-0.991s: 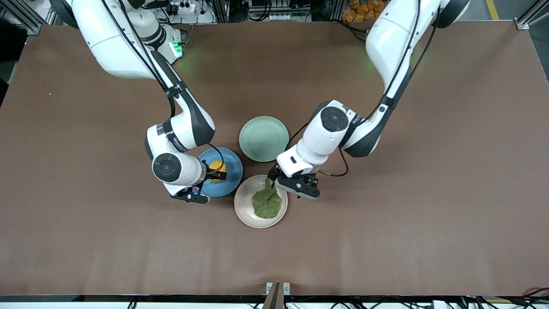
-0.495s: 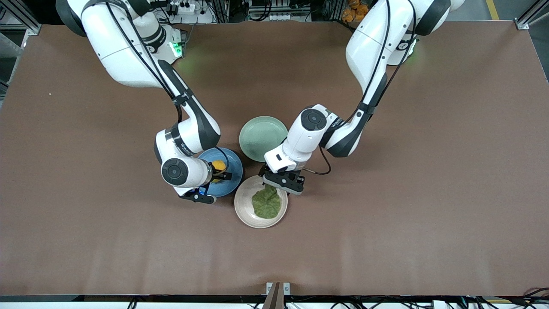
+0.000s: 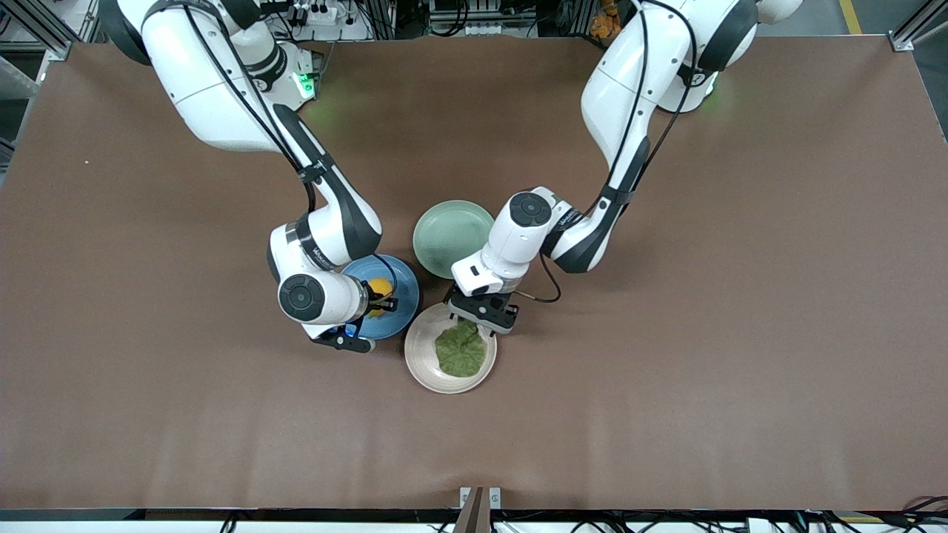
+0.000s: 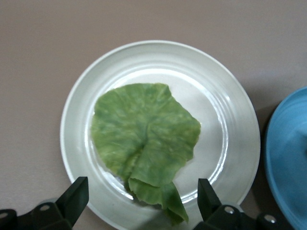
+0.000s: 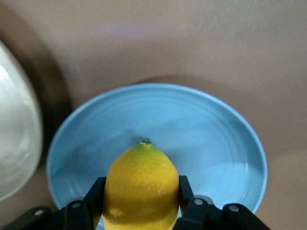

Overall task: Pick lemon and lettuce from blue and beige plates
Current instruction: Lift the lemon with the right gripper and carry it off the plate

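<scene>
Lettuce point(image 4: 144, 143) lies flat on the beige plate point(image 3: 419, 360) at centre frame, stem tip pointing between the spread fingers of the left gripper point(image 4: 139, 201) above its upper edge. Just left, the right gripper point(image 5: 140, 199) is clamped on the lemon point(image 5: 140, 184) over the blue plate point(image 5: 206, 134).

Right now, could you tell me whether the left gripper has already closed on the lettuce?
No, the left gripper is open, its fingers standing apart on either side of the lettuce stem on the beige plate.

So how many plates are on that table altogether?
3. The blue plate holds the lemon, toward the right arm's end. The beige plate, with the lettuce, is nearest the front camera. The mint-green plate lies farthest, empty.
</scene>
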Controlling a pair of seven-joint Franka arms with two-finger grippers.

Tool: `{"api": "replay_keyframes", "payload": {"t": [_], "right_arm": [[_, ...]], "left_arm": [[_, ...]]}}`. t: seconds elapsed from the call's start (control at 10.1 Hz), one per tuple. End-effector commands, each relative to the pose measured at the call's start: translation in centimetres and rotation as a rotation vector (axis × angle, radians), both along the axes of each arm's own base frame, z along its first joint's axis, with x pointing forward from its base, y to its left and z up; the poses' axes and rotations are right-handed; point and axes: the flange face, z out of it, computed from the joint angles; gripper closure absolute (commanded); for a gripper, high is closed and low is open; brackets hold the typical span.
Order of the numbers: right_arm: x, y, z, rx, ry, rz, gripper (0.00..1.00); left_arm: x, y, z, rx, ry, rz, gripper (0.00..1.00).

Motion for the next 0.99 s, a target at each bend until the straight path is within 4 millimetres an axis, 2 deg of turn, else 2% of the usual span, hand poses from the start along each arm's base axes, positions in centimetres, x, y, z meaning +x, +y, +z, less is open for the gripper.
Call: {"api": "replay_keyframes", "payload": {"t": [0.0, 0.2, 0.3, 0.4, 0.59, 0.79, 0.89], "right_arm": [[1.7, -3.2, 6.9, 0.011, 0.032, -0.022, 1.00], [2.3, -10.3, 10.8, 0.043, 0.087, 0.070, 1.00], [2.5, -13.9, 12.1, 0.052, 0.103, 0.070, 1.00], [3.0, -18.0, 12.1, 0.065, 0.107, 0.075, 1.00], [2.9, -26.8, 9.4, 0.128, 0.112, 0.131, 1.00], [1.8, -30.7, 6.6, 0.110, 0.128, 0.121, 1.00], [1.1, -31.7, 4.2, 0.080, 0.104, 0.116, 1.00]], "left_arm": [[0.5, -0.7, -0.2, -0.005, -0.030, 0.012, 0.00], [0.4, -0.8, -0.6, -0.001, -0.028, 0.010, 0.00], [0.4, -0.7, -1.0, 0.006, -0.028, 0.010, 0.00], [0.4, -0.8, -0.9, 0.004, -0.028, 0.010, 0.00], [-0.2, -1.4, -1.0, 0.003, -0.025, 0.007, 0.00], [-0.1, -1.2, -1.2, 0.009, -0.027, 0.014, 0.00], [-0.2, -1.2, -1.3, 0.011, -0.026, 0.011, 0.00]]}}
